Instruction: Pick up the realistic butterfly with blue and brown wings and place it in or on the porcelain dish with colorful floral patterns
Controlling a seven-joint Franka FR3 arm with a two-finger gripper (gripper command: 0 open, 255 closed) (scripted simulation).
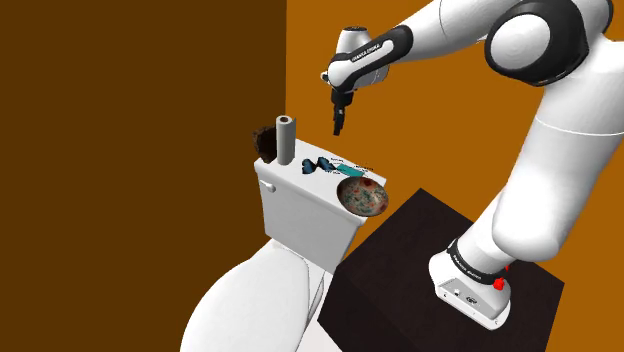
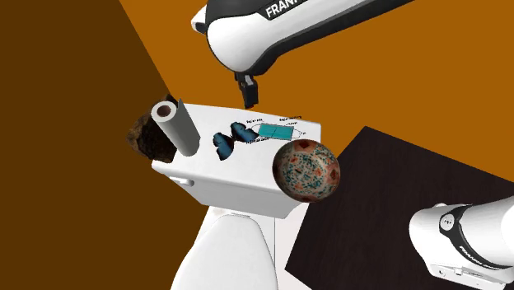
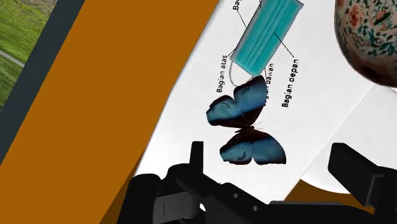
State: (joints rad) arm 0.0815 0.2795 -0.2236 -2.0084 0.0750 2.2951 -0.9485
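While the gripper (image 1: 338,128) hangs above the tank lid (image 1: 290,185) w/ fingers apart and empty, the step in hand is the approach to the butterfly (image 3: 247,124). It lies flat on the lid, just beside the mask (image 3: 266,35). In the second exterior view, the roll (image 2: 175,125) is to its left and the dish (image 2: 306,170) to its right. Recommended:
- Descend straight, wings centred betw. fingers.
- Close across the body, not the wing tips.
- Item is thin, so go right down to the lid, else fingers likely close on nothing.
- Keep clear of the dish rim.
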